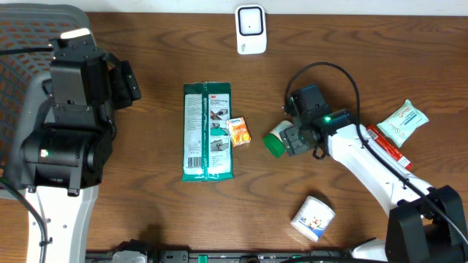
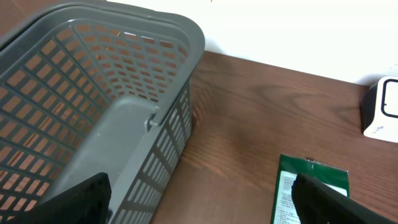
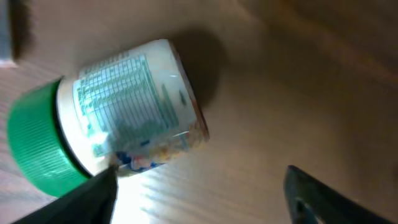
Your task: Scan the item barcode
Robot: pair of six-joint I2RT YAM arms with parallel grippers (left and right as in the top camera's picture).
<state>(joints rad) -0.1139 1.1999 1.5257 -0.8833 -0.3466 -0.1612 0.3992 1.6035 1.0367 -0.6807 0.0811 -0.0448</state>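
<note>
A white bottle [image 1: 278, 137] with a green cap lies on its side on the table, just left of my right gripper [image 1: 294, 139]. In the right wrist view the bottle [image 3: 124, 106] lies at the upper left with its printed label facing up, and its capped end is nearest the left finger [image 3: 87, 199]. The right gripper [image 3: 200, 186] is open with nothing held between its fingers. The white barcode scanner [image 1: 250, 29] stands at the table's far edge. My left gripper [image 2: 199, 193] hangs open and empty at the far left, by the basket.
A grey mesh basket [image 2: 155, 118] fills the left side. A green wipes pack [image 1: 208, 131] and a small orange packet [image 1: 239, 131] lie mid-table. A white tub [image 1: 313, 218] sits near the front; a white-green pouch [image 1: 402, 123] and a red pack [image 1: 389, 146] lie at the right.
</note>
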